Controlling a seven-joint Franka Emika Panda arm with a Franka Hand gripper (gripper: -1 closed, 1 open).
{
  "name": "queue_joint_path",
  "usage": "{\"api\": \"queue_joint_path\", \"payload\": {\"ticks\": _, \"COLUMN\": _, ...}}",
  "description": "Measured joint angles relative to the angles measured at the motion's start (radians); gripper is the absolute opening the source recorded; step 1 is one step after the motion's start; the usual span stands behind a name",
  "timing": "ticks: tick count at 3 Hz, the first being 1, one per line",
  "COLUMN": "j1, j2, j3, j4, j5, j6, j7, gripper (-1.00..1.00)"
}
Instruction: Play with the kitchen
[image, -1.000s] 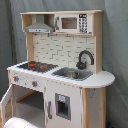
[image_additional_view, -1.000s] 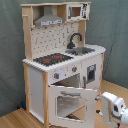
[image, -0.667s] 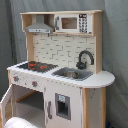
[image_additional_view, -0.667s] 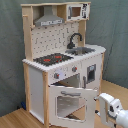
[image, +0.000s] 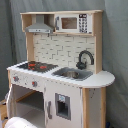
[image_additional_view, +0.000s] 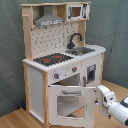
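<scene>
1. The kitchen stood upright on a wooden floor in front of a grey backdrop, seen in both exterior views. No bench in shot; the floor carried it.
2. Layout on the counter: the hob sat toward the first exterior view's left, the sink beside it, and the tap rose at the sink's back edge. The hood and microwave were up on the top shelf.
3. The oven door was swung out from the cabinet front in the second exterior view, window facing the camera.
4. The gripper was at the door's free edge, on the second exterior view's right. It looked touching or just beside that edge; I couldn't tell which. Couldn't tell how far the claw was open, or whether it held anything.
5. Handling judgement: rigid panel construction, probably light wood or board. Stiff, not soft. Whole unit likely too bulky for one arm to lift, so the moving parts were the thing to work.
6. Hold points, as a guess: the door's free edge or its handle, the hob knobs, the tap. Painted faces probably slick, so edges suited better than flat faces.
7. Risks: hinges and the door window probably the weak spots. A hard sideways push could tip or slide the unit on the floor.
</scene>
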Motion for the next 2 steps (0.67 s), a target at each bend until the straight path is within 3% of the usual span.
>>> {"api": "queue_joint_path", "payload": {"ticks": 1, "j1": -0.081, "j2": 0.001, "j3": 0.016, "j4": -0.032, "j5": 0.000, "j6": 0.053, "j7": 0.009, "gripper": 1.00}}
{"api": "queue_joint_path", "payload": {"ticks": 2, "j1": -0.146, "j2": 0.001, "j3": 0.016, "j4": -0.031, "j5": 0.000, "j6": 0.135, "j7": 0.009, "gripper": 1.00}}
